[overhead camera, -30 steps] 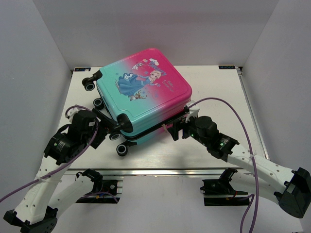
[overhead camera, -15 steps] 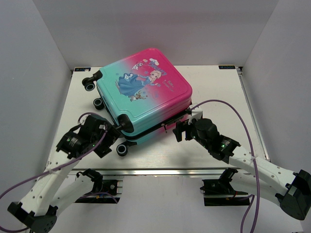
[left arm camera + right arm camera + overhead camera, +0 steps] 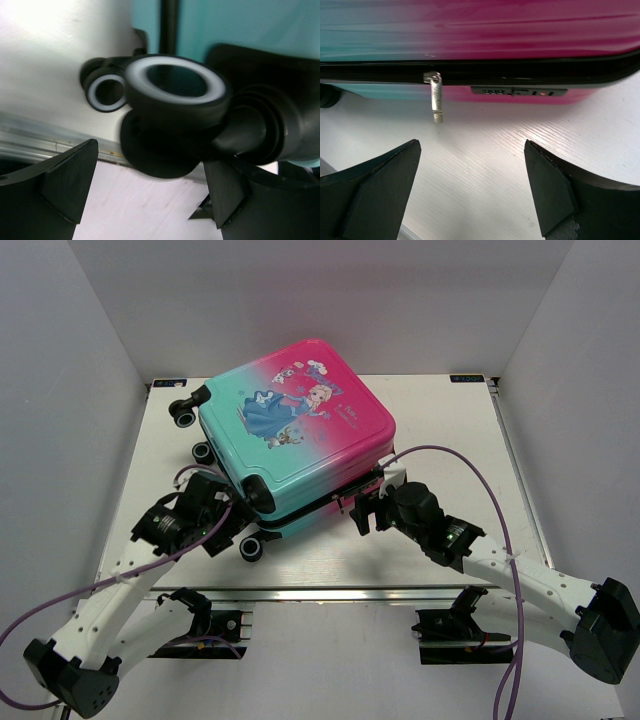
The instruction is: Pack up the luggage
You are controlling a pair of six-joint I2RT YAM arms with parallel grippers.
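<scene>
Luggage (image 3: 300, 445) with princess print (image 3: 285, 412), script (image 3: 348, 416) illegible

Luggage wheel (image 3: 175, 87) crowds left end effector (image 3: 150, 152), perhaps touching; bare table (image 3: 600, 125) before right end effector (image 3: 471, 145).

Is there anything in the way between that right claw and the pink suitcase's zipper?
Nothing visible. The right gripper, jaws open, faces the side of the luggage, where the zipper pull hangs. Only bare white table lies between them.
</scene>
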